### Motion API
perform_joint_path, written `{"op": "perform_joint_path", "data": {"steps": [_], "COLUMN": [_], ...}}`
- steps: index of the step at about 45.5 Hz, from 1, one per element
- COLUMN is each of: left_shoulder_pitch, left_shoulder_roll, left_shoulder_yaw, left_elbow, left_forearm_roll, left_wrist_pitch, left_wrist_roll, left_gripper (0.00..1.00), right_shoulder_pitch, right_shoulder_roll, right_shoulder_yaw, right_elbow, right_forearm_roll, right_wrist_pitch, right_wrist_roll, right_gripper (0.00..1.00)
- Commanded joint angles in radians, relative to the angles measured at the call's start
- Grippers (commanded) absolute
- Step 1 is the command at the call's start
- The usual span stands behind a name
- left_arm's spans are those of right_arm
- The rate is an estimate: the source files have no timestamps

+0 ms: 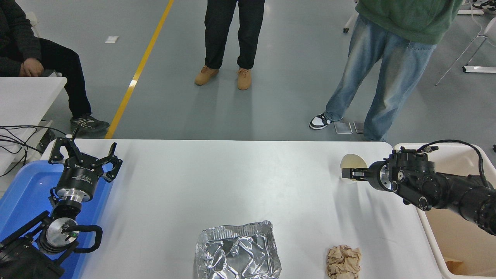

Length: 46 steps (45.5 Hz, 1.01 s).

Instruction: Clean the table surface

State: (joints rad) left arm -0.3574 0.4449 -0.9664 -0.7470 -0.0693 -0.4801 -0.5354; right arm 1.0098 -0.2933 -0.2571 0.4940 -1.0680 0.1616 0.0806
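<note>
Table surface white, grey floor beyond

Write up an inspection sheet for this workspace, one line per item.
Surface: large white rectangular tabletop, no spills seen.
Job's things: white paper cup, crumpled silver foil tray, crumpled brown paper ball.
Clutter: nothing seen beyond those.
Grippers: right pincer shut on the cup's rim; left pincer open, parked over the blue plastic tray.
Cables: black cables beside the far-left corner.
Surroundings: cream plastic bin beside the right edge; three people beyond the far side.
</note>
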Motion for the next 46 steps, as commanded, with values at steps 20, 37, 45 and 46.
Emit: {"op": "perform_joint_path", "data": {"steps": [20,37,45,46], "left_shoulder_pitch": [0.0,0.0,0.0,0.0], "left_shoulder_roll": [0.0,0.0,0.0,0.0], "left_shoulder_yaw": [0.0,0.0,0.0,0.0], "left_elbow": [0.0,0.0,0.0,0.0], "left_forearm_roll": [0.0,0.0,0.0,-0.001], "left_wrist_pitch": [0.0,0.0,0.0,0.0], "left_wrist_roll": [0.0,0.0,0.0,0.0], "left_gripper": [0.99,0.99,0.99,0.99], "right_shoulder_pitch": [0.046,0.088,0.159,0.164], "right_shoulder_roll": [-0.012,-0.053,-0.107,-0.119], "right_shoulder_yaw": [-0.027,-0.022,-0.027,-0.027], "right_elbow": [0.011,0.021,0.07,0.084], "right_forearm_roll": [0.014,0.028,0.051,0.051], "right_wrist_pitch": [0.091,0.191,0.26,0.263], "right_wrist_roll": [0.143,0.174,0.211,0.211], "right_gripper": [0.0,0.0,0.0,0.0]}}
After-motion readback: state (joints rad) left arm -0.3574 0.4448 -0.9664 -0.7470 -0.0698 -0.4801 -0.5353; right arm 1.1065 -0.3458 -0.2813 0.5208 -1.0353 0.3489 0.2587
